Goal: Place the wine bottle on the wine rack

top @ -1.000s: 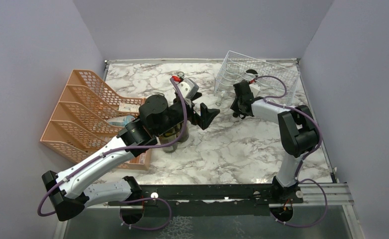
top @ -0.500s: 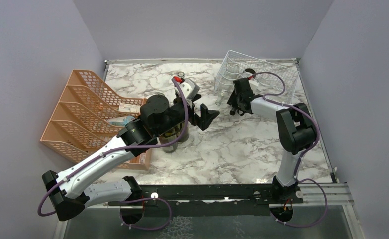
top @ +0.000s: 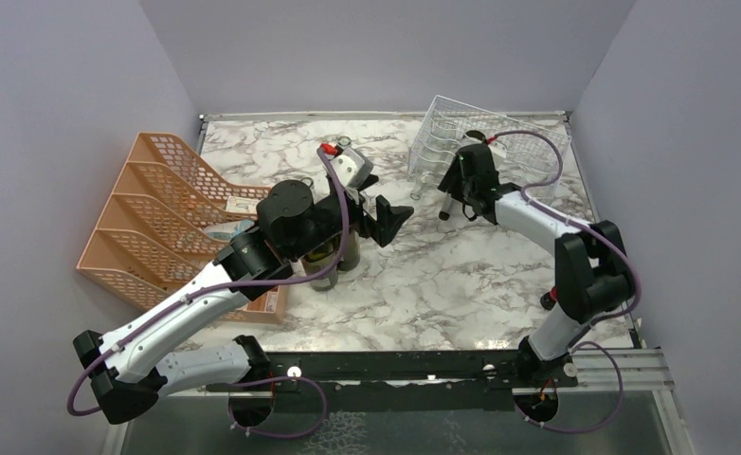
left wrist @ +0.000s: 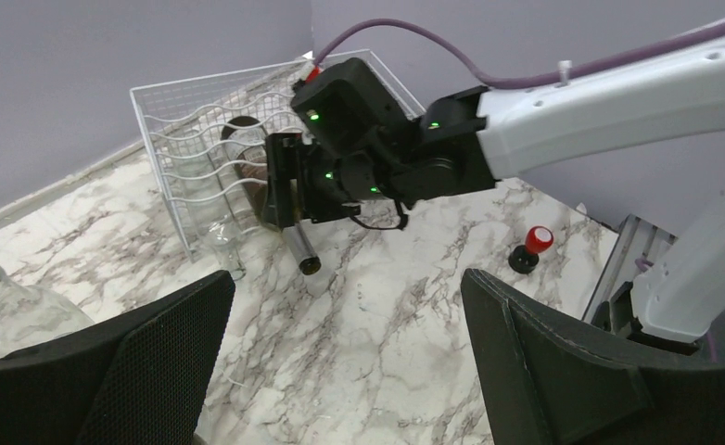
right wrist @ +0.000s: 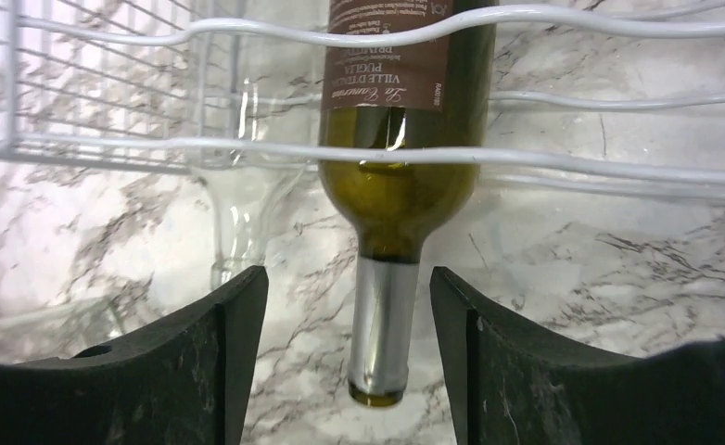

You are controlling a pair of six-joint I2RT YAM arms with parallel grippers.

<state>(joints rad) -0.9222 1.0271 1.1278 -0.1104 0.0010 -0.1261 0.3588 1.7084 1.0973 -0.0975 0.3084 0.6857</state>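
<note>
Swung right claw (right wrist: 345,273) closer to wine rack (top: 528,133) since earlier. Spread wide astride neck of cradled wine bottle (right wrist: 400,185), not touching. Release seemingly done; next, withdraw straight. Same wide, empty spread at left claw (left wrist: 345,278).

In the top view, the right gripper (top: 456,190) has moved toward 1 o'clock, nearer to the wine rack (top: 528,133). Its arm's elbow has swung out toward 5 o'clock. The left gripper (top: 395,215) has shifted a little toward 10 o'clock.
</note>
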